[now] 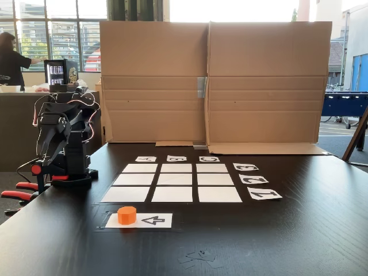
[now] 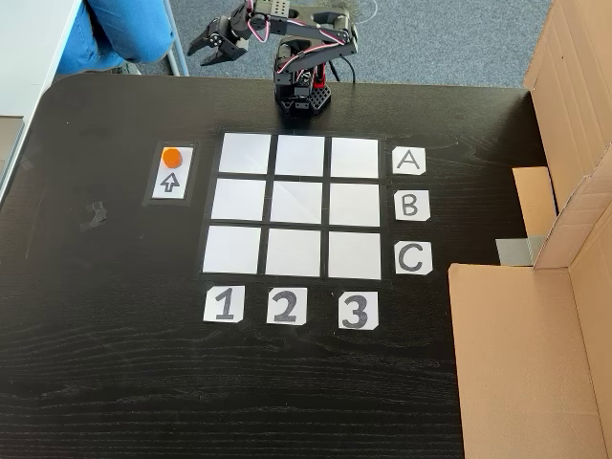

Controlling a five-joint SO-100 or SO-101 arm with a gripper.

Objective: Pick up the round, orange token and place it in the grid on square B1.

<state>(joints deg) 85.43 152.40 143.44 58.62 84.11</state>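
token (image 2: pixel 171 158) well apart from pincer (image 2: pixel 204 48)

Cardboard screen (image 2: pixel 564 239) runs off the right edge in a fixed view; its top is in frame in the other (image 1: pixel 213 80). Table (image 2: pixel 96 382) is cut by the lower and left edges. Gripper (image 2: pixel 212 43): jaws slightly open. A seated person's blue clothing (image 2: pixel 120 29) is cropped at the top.

A folded cardboard screen (image 1: pixel 213 80) stands upright along the far edge of the black table (image 1: pixel 299 241). Beyond it to the left, a person (image 1: pixel 11 57) stands by a small drinks fridge (image 1: pixel 60 72) near the windows.
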